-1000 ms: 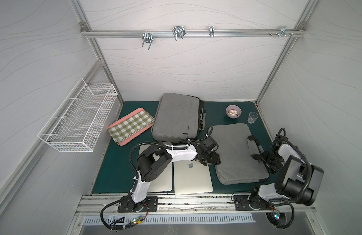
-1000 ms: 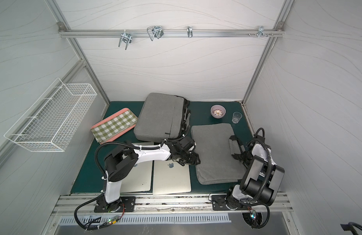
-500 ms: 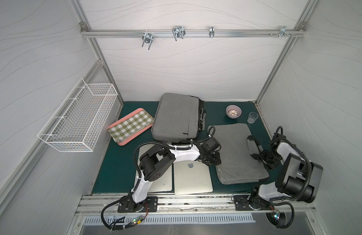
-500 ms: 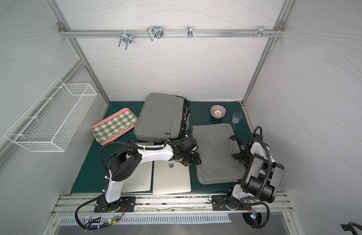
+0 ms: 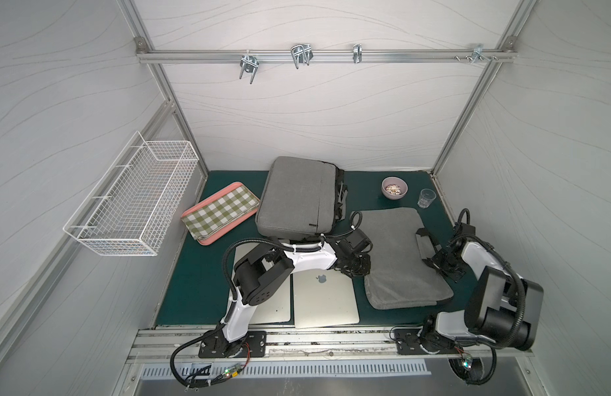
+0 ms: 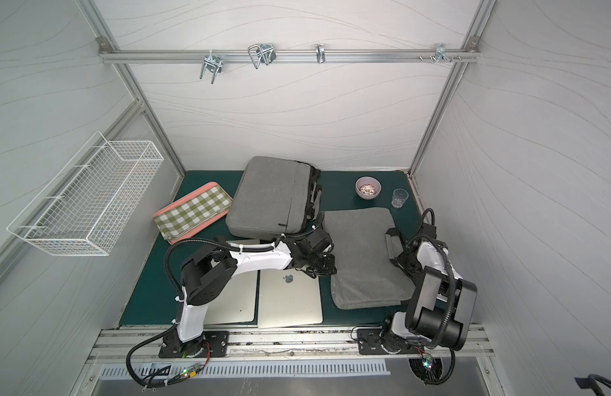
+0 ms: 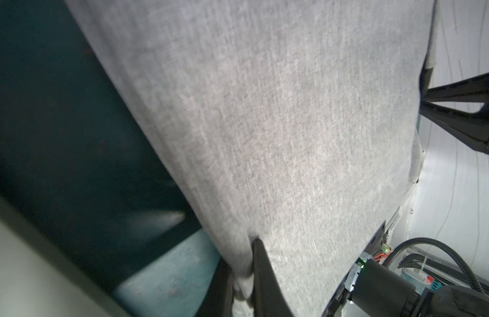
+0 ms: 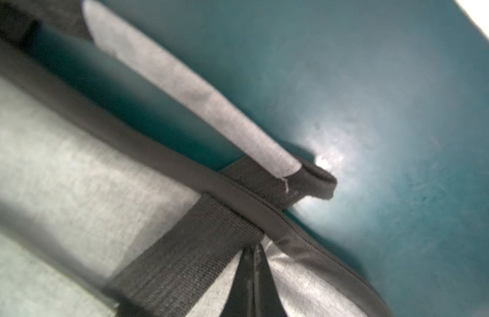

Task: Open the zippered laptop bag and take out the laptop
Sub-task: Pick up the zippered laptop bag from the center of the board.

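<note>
A flat grey laptop bag [image 5: 400, 253] [image 6: 362, 253] lies on the green mat at the right. My left gripper [image 5: 357, 271] [image 7: 243, 263] is at its left edge, shut on a pinched fold of its grey fabric [image 7: 292, 123]. At the bag's right edge, by the handle [image 5: 422, 243] [image 8: 210, 109], my right gripper [image 5: 434, 264] [image 8: 254, 247] has its fingers closed together. They rest on the fabric beside the black strap [image 8: 196, 247], and nothing shows between them. A silver laptop [image 5: 326, 298] lies closed at the front, outside the bag.
A fuller grey bag [image 5: 297, 199] lies at the back centre. A second silver laptop [image 5: 275, 301] lies partly under my left arm. A checked tray [image 5: 220, 214] is back left, with a wire basket [image 5: 132, 199] on the left wall. A bowl [image 5: 394, 187] and a glass [image 5: 426, 198] stand back right.
Both grippers have closed from open: the left one onto the bag's fabric at its left edge, the right one by the handle strap. The arms barely shifted.
</note>
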You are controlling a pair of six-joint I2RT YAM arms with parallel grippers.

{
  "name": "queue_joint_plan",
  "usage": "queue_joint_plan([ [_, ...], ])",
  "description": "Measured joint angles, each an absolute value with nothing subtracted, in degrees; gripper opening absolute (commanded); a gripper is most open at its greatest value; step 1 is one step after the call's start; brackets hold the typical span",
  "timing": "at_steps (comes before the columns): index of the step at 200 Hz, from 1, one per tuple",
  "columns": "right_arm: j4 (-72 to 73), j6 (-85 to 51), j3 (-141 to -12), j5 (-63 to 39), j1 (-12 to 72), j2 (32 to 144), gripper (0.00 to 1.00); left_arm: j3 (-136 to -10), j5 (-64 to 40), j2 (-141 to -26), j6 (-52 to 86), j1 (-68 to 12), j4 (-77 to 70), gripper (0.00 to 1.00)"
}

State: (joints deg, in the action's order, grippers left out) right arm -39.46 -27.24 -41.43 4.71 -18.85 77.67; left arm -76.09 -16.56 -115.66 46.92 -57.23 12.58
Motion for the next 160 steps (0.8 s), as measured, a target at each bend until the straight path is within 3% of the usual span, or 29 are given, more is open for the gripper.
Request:
queue_joint_plan([
  [103, -49.4, -28.6, -42.5, -4.8, -8.6, 67.2, 0.0, -78.2, -17.8, -110.4, 43.0, -53.4, 20.3, 0.0],
  [160, -51.0, -27.6, -44.2, -2.0, -8.1, 65.2, 0.43, -79.0, -19.1, -110.1, 38.1, -47.9, 25.1, 0.0],
])
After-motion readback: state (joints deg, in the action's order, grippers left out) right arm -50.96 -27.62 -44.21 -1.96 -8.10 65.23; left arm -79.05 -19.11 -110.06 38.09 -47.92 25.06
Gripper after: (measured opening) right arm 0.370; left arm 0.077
